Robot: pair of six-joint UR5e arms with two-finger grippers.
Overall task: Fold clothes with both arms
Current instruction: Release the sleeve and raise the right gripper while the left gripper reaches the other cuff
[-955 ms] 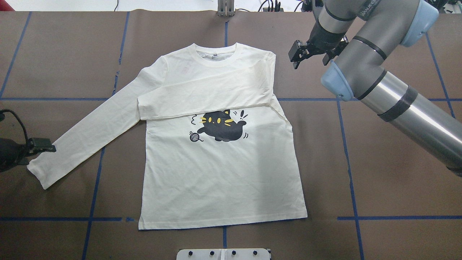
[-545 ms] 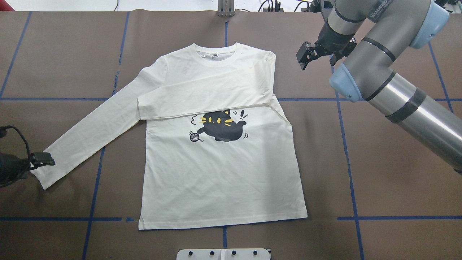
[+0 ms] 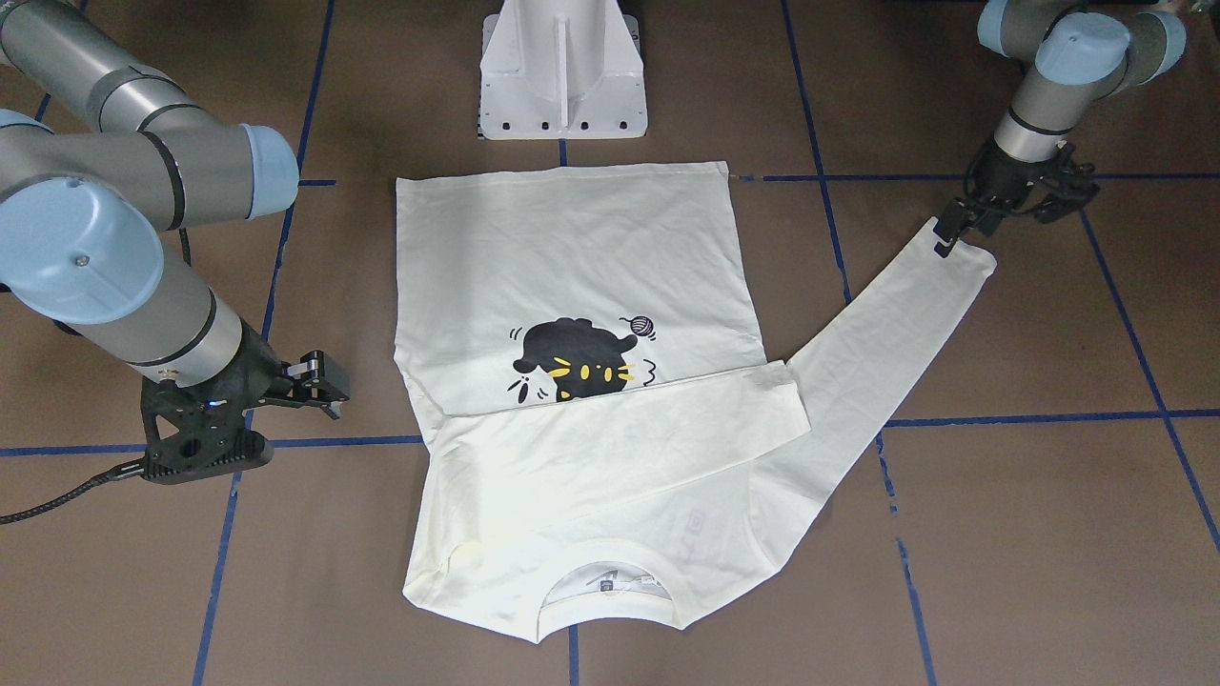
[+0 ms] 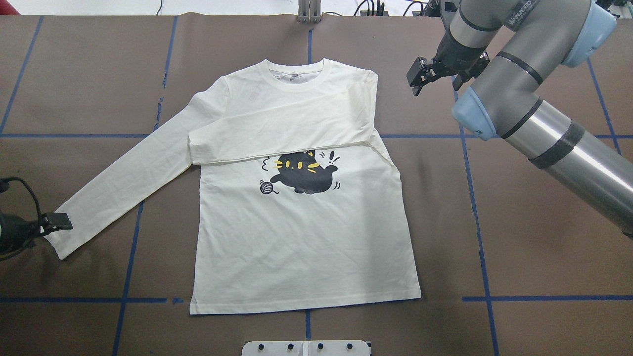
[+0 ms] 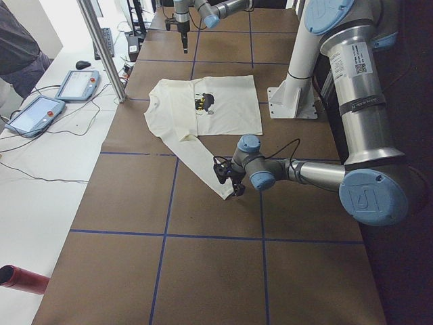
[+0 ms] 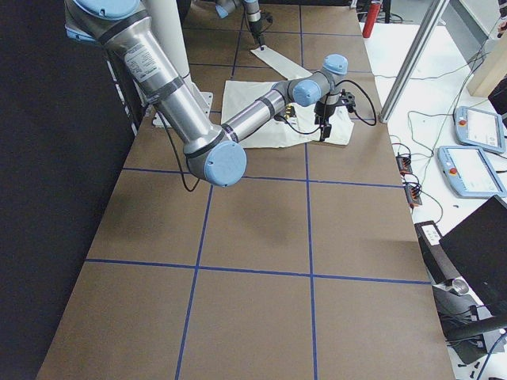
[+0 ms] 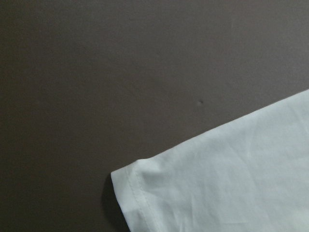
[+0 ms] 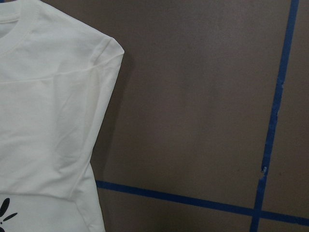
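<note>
The T-shirt (image 4: 301, 247) lies mid-counter (image 4: 519, 247), collar (image 4: 296, 81) far; left gripper (image 4: 60, 222) at its left cuff (image 4: 63, 244), right gripper (image 4: 419, 79) right of the shoulder (image 4: 365, 80).

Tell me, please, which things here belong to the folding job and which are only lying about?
For the job:
T-shirt
left gripper
right gripper

Only lying about:
white pedestal base
screen tablet on the side bench
red cylinder

Shirt (image 4: 296, 247) cream-white all over. Cat print (image 4: 302, 174) black with yellow whiskers, yarn ball (image 4: 266, 187) black. My left claw (image 4: 67, 223) and right claw (image 4: 415, 78) black. Arms (image 4: 559, 133) grey-silver, light-blue caps. Table (image 4: 544, 222) brown, blue tape grid (image 4: 482, 257). Pedestal (image 3: 562, 76) white.
</note>
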